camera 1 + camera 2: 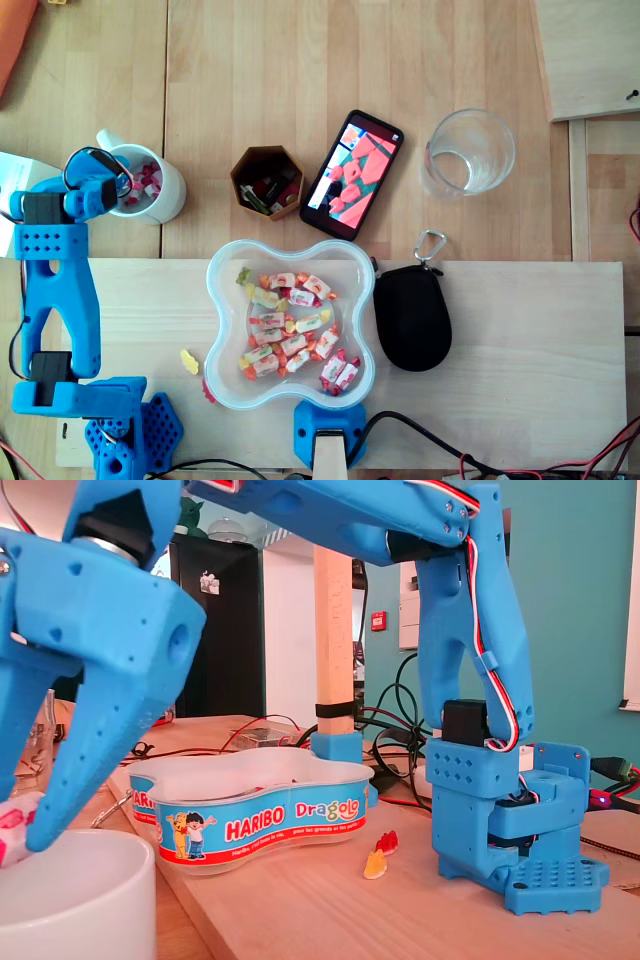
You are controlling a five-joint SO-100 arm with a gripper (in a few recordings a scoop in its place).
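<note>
Hovering over the white cup (172, 200) (80, 900) at the left of the overhead view: the blue tool (118, 185) (25, 810), fingers a little apart. A pink-and-white wrapped sweet (12, 830) right at the tips, just above the cup's rim; cannot tell whether clamped or merely touched. More wrapped sweets (148, 182) inside the cup. To its right, a brown hexagonal box (240, 170), a phone (352, 175) and a clear glass (500, 150). On the worktop (500, 350), a Haribo tub (225, 270) (270, 825) of sweets, a loose gummy (189, 361) (380, 858) just beside it, a black pouch (411, 318) touching its right
</note>
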